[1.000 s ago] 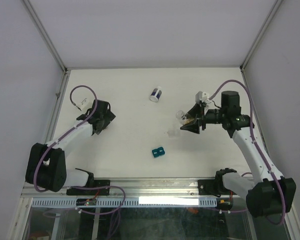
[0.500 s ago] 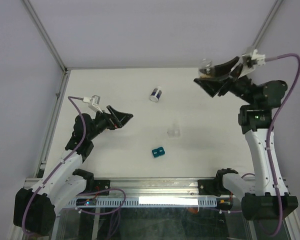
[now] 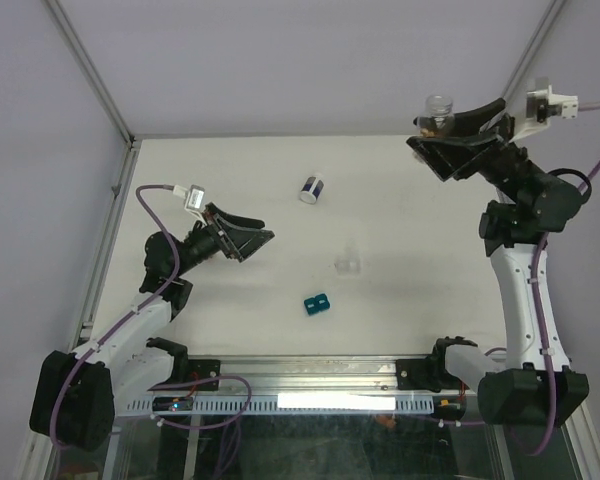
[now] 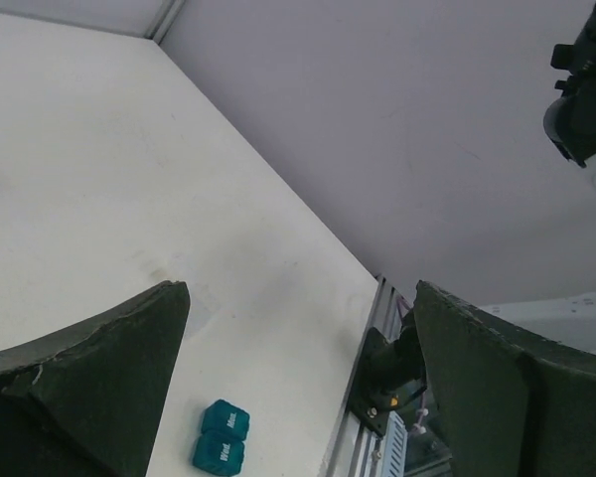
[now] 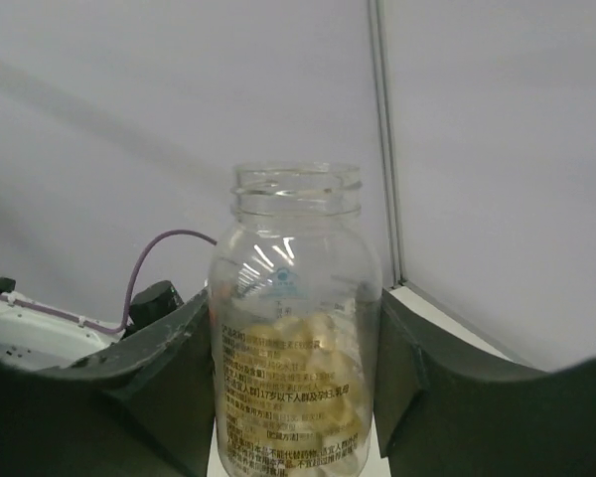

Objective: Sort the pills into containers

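Right tool (image 3: 443, 138) grips bottle (image 5: 293, 328) at upper right of top view: upright, long axis vertical, mouth up, pills (image 5: 290, 388) in lower half. Left tool (image 3: 253, 243) released, mid-left. Cup (image 3: 348, 265) on bench (image 3: 410, 310), centre.

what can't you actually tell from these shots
- Pill count: in the right wrist view the pills are a blurred yellowish heap behind the print on the clear bottle, whose base the bottom edge cuts off.
- Clear cup: top view, too small and faint to tell its contents.
- White jar: label too small in the top view; left wrist view's left edge cuts off nearly all of it.
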